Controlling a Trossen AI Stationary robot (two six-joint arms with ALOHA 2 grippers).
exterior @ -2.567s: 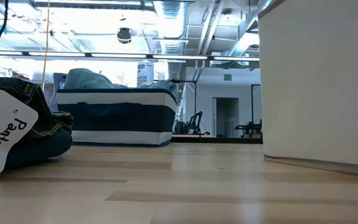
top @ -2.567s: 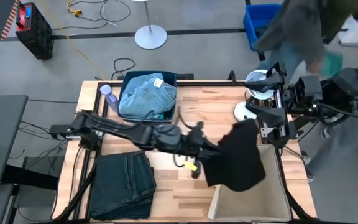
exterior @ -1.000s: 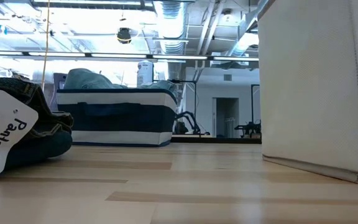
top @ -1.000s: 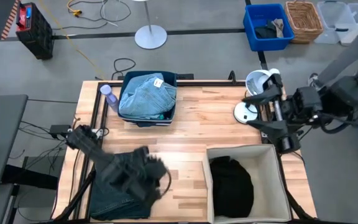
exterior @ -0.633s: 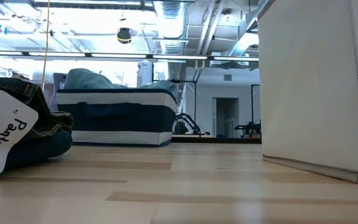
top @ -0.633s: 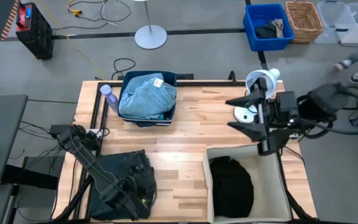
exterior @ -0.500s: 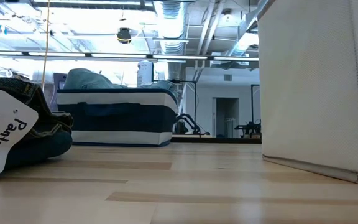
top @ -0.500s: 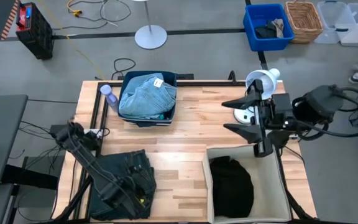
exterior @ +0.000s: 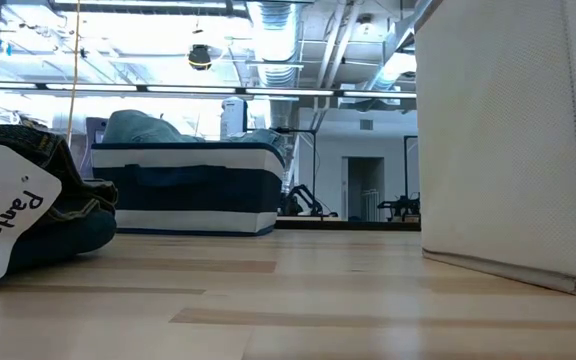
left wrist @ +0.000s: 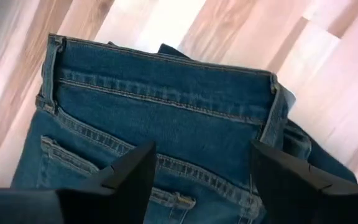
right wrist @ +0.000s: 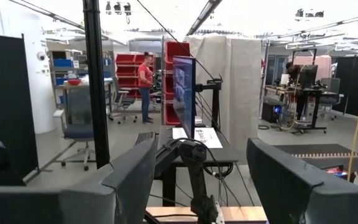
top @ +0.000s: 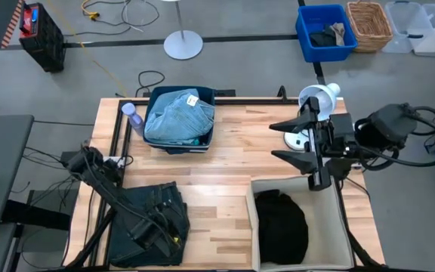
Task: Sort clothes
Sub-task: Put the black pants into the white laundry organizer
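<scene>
Jeans (top: pixel 148 221) lie folded beneath the open left end effector (top: pixel 157 236).

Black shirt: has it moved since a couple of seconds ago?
Yes. The black shirt went from hanging over the table into the beige box.

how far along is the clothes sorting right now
Looks done: the black shirt lies in the beige fabric box, and the light blue denim piece fills the dark blue bin. In hand: nothing is gripped; the left gripper hovers open over the dark jeans at the table's front left. The right gripper waits open behind the box. Left: likely just the jeans.
</scene>
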